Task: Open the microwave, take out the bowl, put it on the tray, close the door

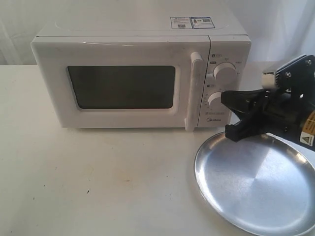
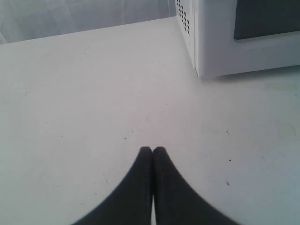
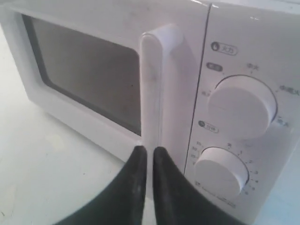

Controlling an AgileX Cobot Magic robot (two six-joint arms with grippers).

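The white microwave [image 1: 140,73] stands at the back of the table with its door [image 1: 123,54] closed. The dark window hides the inside, so the bowl is hidden. The steel tray [image 1: 256,189] lies at the front right. My right gripper [image 1: 226,101] hovers over the tray's back rim, in front of the lower dial [image 1: 215,100]. In the right wrist view it [image 3: 148,149] is shut and empty, its tips just short of the foot of the bar handle [image 3: 153,79]. My left gripper [image 2: 153,149] is shut and empty over bare table, off the microwave's left corner [image 2: 199,51].
The table [image 1: 98,177] is pale and wide in front of the microwave. A white curtain hangs behind. The upper dial [image 3: 241,105] and the lower dial [image 3: 220,171] sit right of the handle. The left arm does not show in the exterior view.
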